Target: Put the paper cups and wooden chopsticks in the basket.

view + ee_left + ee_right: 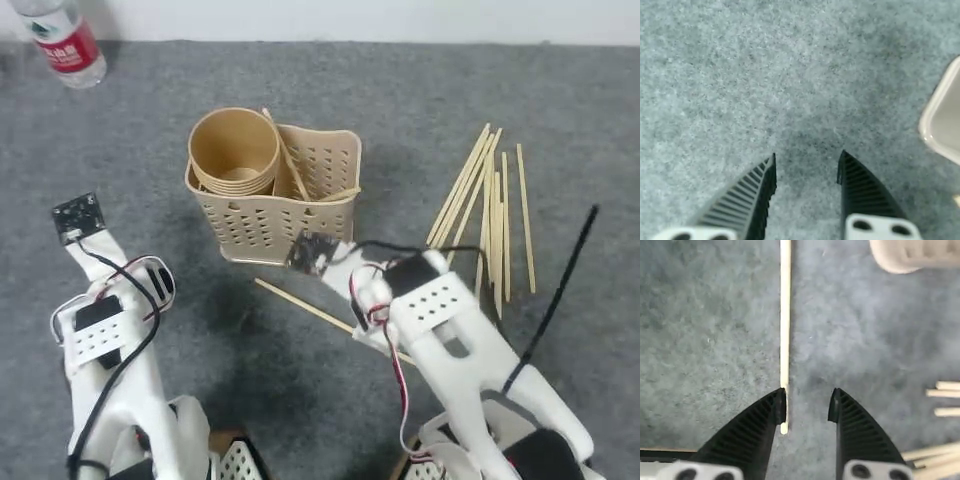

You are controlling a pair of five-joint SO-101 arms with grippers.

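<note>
Your right gripper (807, 407) hangs released over the single chopstick (785, 315) that lies on the grey carpet (420, 90) on the arms' side of the basket (270, 215), its far end close to the basket's wall. The jaws are parted, and the stick runs along the inner face of one finger, with its near tip barely inside the gap. I judge this the pick-up step. Slide sideways until the stick sits midway between the fingers, and reach further along it toward the basket, so that you clench nearer its middle than its tip (a hold at the very end will likely let it swing or slip). Go down until the fingertips meet the carpet pile before closing, since the stick is thin and lies flat. Carry it to the compartment beside the paper cups (235, 150), which already stand stacked inside the basket, and let it lean with the chopsticks in the basket (285, 155). The loose pile of chopsticks (490, 210) waits on the carpet off to the basket's far side from the bottle. Your left gripper (807, 172) is likewise released and holds nothing, over bare carpet beside a basket corner. The only writing is on the red label of the bottle (65, 40), beyond the basket, too small to read.
</note>
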